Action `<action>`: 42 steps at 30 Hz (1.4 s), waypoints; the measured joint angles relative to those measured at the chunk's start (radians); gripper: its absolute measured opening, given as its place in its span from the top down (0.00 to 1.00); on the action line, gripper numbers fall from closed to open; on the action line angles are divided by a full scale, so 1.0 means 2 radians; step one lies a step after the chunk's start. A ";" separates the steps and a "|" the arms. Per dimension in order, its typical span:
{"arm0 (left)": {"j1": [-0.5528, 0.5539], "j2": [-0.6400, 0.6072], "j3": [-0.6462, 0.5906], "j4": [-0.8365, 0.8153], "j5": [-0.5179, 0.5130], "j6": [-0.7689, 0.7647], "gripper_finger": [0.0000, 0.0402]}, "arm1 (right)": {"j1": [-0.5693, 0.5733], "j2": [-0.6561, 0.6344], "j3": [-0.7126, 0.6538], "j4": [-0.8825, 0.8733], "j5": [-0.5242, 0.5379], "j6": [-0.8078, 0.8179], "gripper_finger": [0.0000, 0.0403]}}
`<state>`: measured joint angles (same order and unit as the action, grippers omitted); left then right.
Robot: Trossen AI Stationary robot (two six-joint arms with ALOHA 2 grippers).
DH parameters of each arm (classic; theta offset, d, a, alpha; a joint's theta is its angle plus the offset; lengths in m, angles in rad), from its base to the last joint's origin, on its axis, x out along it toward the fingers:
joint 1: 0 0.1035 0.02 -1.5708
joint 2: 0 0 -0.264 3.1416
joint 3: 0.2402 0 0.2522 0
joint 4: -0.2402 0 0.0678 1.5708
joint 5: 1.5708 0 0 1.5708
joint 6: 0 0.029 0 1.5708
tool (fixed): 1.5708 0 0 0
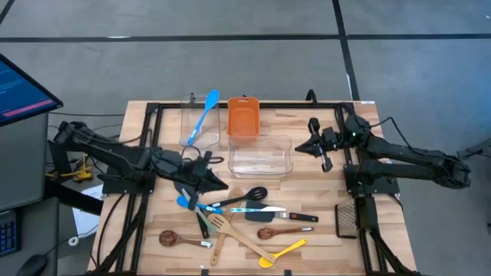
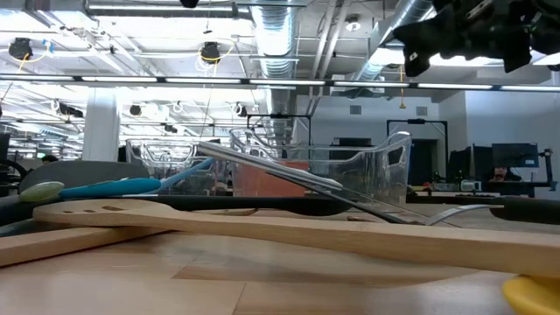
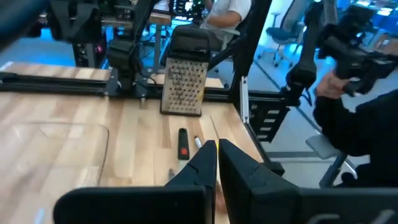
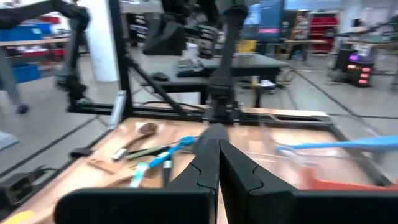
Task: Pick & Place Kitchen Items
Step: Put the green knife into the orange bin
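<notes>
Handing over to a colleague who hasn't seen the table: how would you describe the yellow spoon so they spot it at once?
Start at the orange bin at the table's far edge, then drop straight down to the pile of utensils at the near edge. The yellow spoon lies at that pile's near right corner, just past the long wooden slotted spatula. It is the only yellow piece among blue, black and wooden ones.
</notes>
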<state>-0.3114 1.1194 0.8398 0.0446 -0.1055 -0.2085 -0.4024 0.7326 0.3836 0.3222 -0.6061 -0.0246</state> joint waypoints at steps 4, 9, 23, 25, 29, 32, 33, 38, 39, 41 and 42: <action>-0.036 0.027 0.000 0.002 -0.036 -0.019 0.99 | 0.062 0.000 0.000 -0.001 0.035 0.000 1.00; -0.085 0.054 0.007 0.004 -0.099 -0.020 0.99 | 0.134 0.000 0.000 -0.015 0.077 0.000 1.00; -0.163 0.086 0.045 -0.019 -0.131 -0.016 0.99 | 0.260 0.027 0.000 -0.036 0.244 0.030 1.00; -0.167 0.086 0.045 -0.046 -0.133 -0.016 0.99 | 0.266 0.039 0.000 -0.022 0.252 0.038 1.00; -0.168 0.086 0.045 -0.114 -0.133 -0.017 0.99 | 0.270 0.063 0.000 0.014 0.253 0.044 1.00; -0.162 0.086 0.045 -0.149 -0.135 -0.016 0.99 | 0.269 0.082 0.000 0.040 0.253 0.045 1.00; -0.160 0.086 0.045 -0.157 -0.135 -0.015 0.99 | 0.268 0.088 0.000 0.048 0.254 0.045 1.00; -0.146 0.086 0.057 -0.170 -0.132 0.051 0.99 | 0.264 0.119 0.000 0.091 0.267 0.044 1.00; -0.141 0.086 0.065 -0.172 -0.132 0.060 0.99 | 0.261 0.124 0.000 0.099 0.272 0.044 1.00; -0.131 0.086 0.082 -0.176 -0.132 0.077 0.99 | 0.256 0.132 0.000 0.107 0.278 0.044 1.00; -0.126 0.086 0.090 -0.177 -0.132 0.087 0.99 | 0.253 0.136 0.000 0.107 0.278 0.044 1.00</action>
<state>-0.5632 1.2919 1.0197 -0.3103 -0.3698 -0.0348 0.1045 1.0044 0.3840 0.5366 -0.0505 0.0643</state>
